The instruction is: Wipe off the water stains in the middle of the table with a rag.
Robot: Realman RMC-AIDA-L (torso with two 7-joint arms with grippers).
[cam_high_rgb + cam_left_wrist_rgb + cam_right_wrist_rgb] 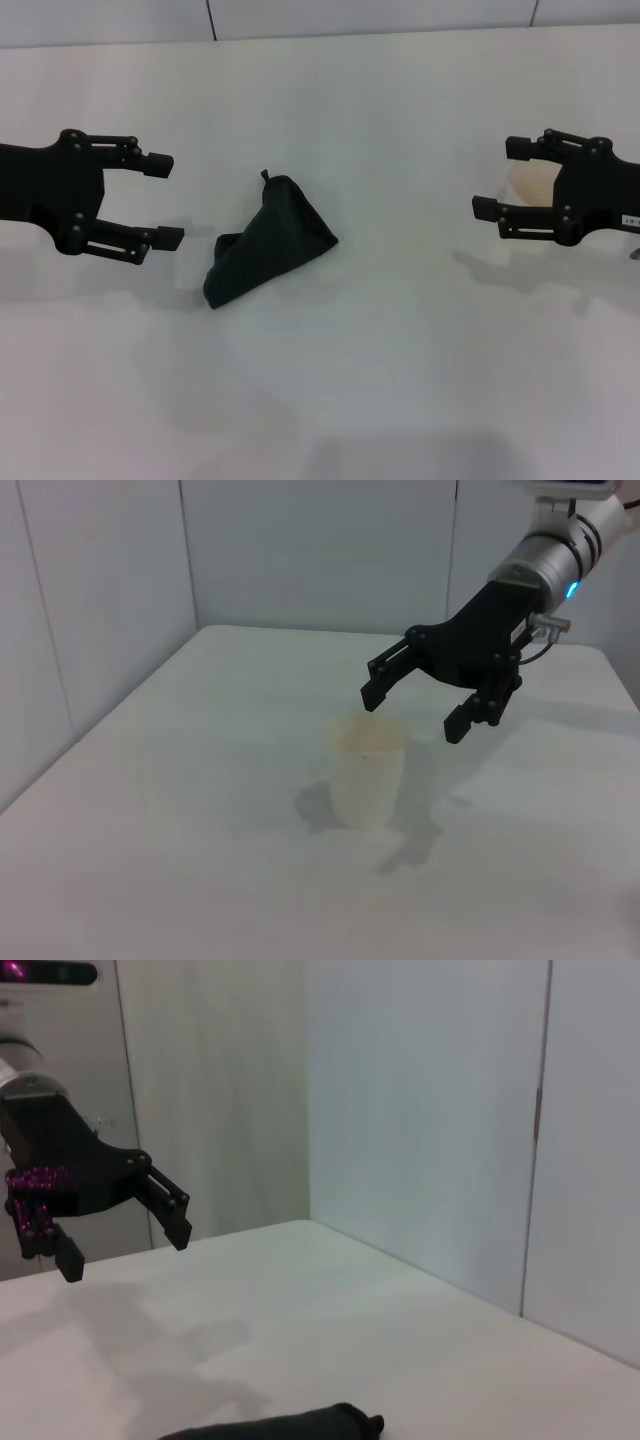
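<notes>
Both arms hover level: left gripper (165,200) at 9 o'clock, right gripper (502,180) at 3, fingers spread wide. Rag (267,242) crumpled mid-table (400,380), white walls around.

In the head view the left gripper (163,200) runs off the left edge, so its arm is cut away, and the right gripper (500,178) runs off the right edge the same way. Behind the right gripper's fingers a pale cup (530,185) is mostly hidden; only a sliver shows. The rag (275,1425) is clipped by the bottom edge of the right wrist view. No orange blotch shows anywhere, perhaps lying under the cloth.
</notes>
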